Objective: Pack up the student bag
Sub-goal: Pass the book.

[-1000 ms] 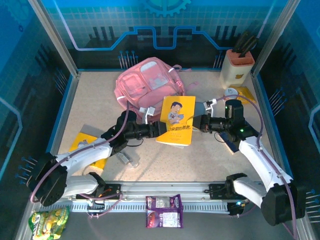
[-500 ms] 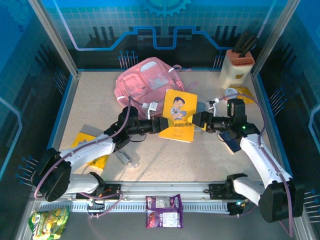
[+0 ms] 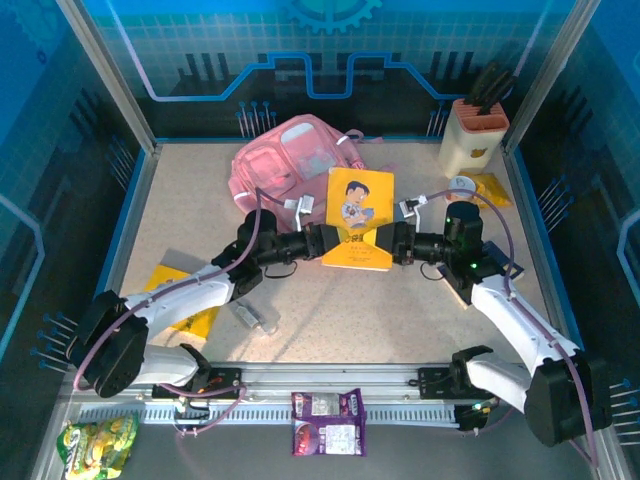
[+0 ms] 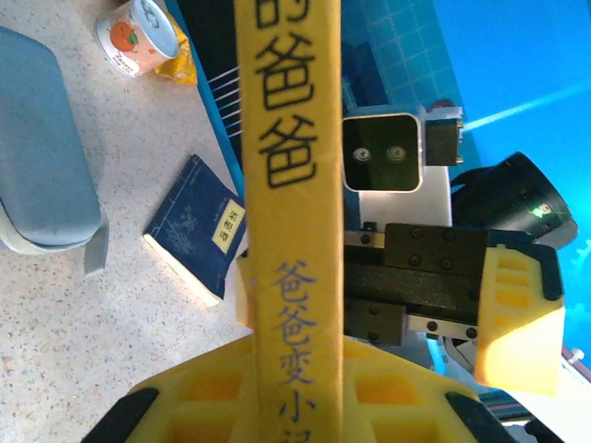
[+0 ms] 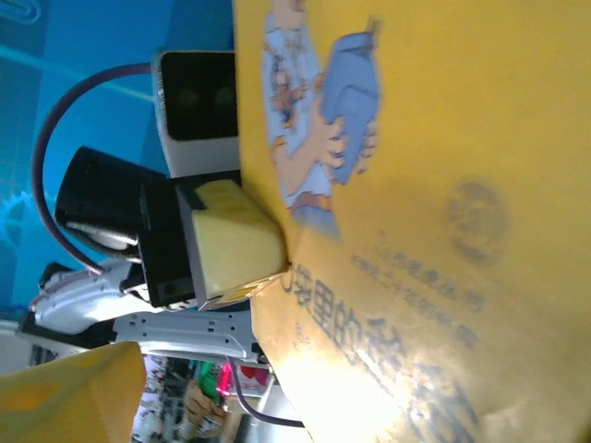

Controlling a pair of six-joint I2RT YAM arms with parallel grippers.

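Grip on the yellow book [image 3: 360, 218], mid-frame
The left gripper [image 3: 318, 243] clamps its edge and the right gripper [image 3: 397, 243] is open beside it; the student bag [image 3: 285, 160] lies just above-left on the speckled table [image 3: 330, 310], blue walls [image 3: 400, 40] around.

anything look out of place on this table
A purple snack packet and a green snack packet lie off the table, in front of the rail. The left gripper grips the yellow book and the right gripper is open beside it.

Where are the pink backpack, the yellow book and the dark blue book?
pink backpack [image 3: 283, 165], top view, on its front pocket.
yellow book [image 3: 357, 212], top view, on the cover picture.
dark blue book [image 4: 196, 227], left wrist view, on its cover.
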